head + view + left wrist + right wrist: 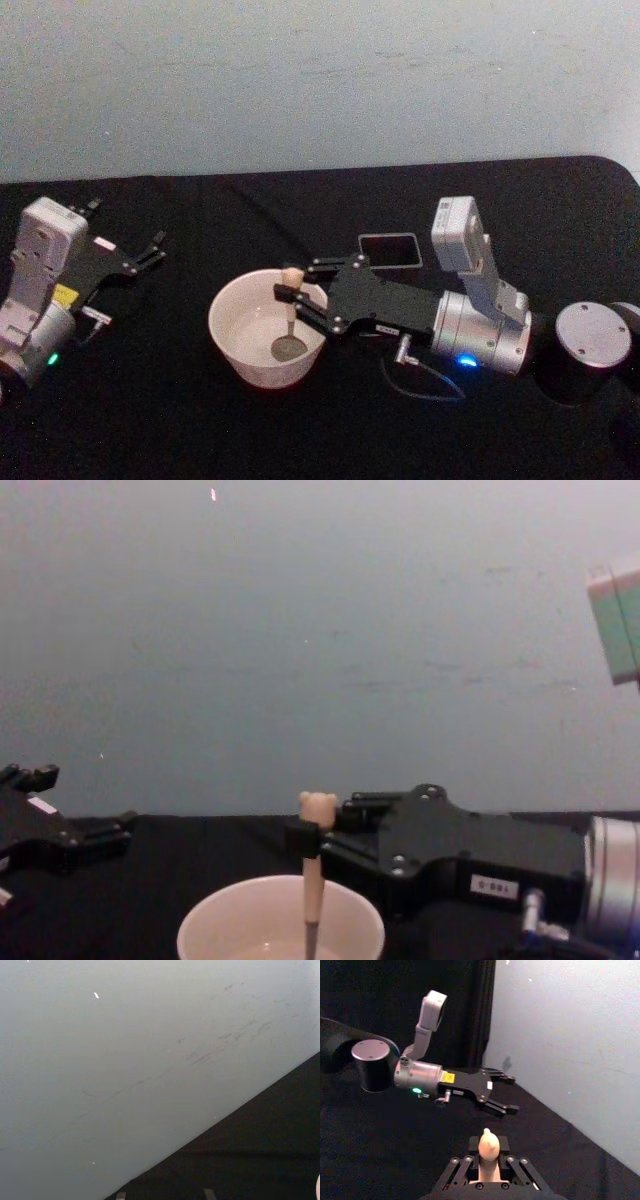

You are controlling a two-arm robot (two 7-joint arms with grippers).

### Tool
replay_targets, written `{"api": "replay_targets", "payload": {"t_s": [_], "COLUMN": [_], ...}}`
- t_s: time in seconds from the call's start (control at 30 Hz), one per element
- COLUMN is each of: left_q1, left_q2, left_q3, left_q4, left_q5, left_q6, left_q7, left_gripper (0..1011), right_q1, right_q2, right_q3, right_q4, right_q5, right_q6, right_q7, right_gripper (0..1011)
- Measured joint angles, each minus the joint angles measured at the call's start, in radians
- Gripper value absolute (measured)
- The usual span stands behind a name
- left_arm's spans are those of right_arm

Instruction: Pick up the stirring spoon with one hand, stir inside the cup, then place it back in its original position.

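The black, blocky right pincer [292, 296] reaches over the right rim of the wide off-white round cup [228, 345]. It is clamped on the slim cream-beige stirring spoon [290, 322] just under its bear head. The spoon stands upright, its grey bowl low inside the cup, short of the wall. Well to the cup's left, the left pincer [153, 251] hovers over the black counter [300, 430], fingers spread and empty. A dark square holder [390, 251] sits behind the cup's right side. Bare counter lies before the cup.
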Motion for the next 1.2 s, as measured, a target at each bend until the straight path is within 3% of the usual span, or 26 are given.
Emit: {"api": "replay_targets", "payload": {"t_s": [0.33,0.8,1.2], "left_q1": [0.0,0.0,0.0], "left_q2": [0.0,0.0,0.0], "left_q3": [0.0,0.0,0.0], "left_q4": [0.0,0.0,0.0], "left_q5": [0.0,0.0,0.0], "left_q6": [0.0,0.0,0.0], "left_q7": [0.0,0.0,0.0], "left_gripper": [1001,1001,1001], "right_q1": [0.023,0.092,0.08], "right_q2": [-0.038,-0.104,-0.082], "right_q3": [-0.031,-0.041,-0.005], "right_q4": [0.019,0.124,0.119], "right_q5": [-0.005,-0.027,-0.022], "right_q6": [0.007,0.003,0.001], "right_q7": [-0.004,-0.032,-0.047], "right_gripper": [211,211,211]}}
